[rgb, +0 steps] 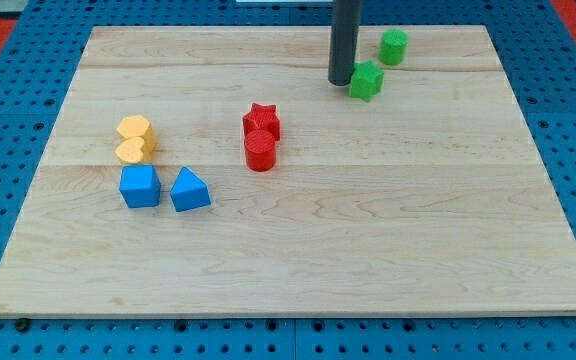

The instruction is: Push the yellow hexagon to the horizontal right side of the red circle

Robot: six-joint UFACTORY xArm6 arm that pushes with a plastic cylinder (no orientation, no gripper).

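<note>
**Near the board's top edge, the rod waits far from the yellow hexagon**

Camera view, the only one: a pale wooden board (298, 240) lies on a blue pegboard surface. This arm has no jaws to open or close; it ends in a dark rod, so places are given from my tip (341, 82). My tip stands near the view's top, just left of a green star-like block (366, 81), touching it or nearly so. A green cylinder (394, 46) sits just up and right of that.

The yellow hexagon (135, 129) is well apart from my tip, far to the view's left and lower. It touches a yellow heart-shaped block (132, 151) directly below it. Below those sit a blue cube (140, 186) and a blue triangular block (189, 190). The red circle (260, 152) lies between my tip and the hexagon, with a red star (262, 120) touching its upper side.

The hexagon is compact, with no clear long axis or facing; one flat side seems turned to the viewer.

To do this step well, I judge my tip should travel around to the hexagon's left side, then push it rightward, steering above or below the red pair so neither is knocked, and finishing level with the circle on its right. The adjoining heart could be dragged along.
</note>
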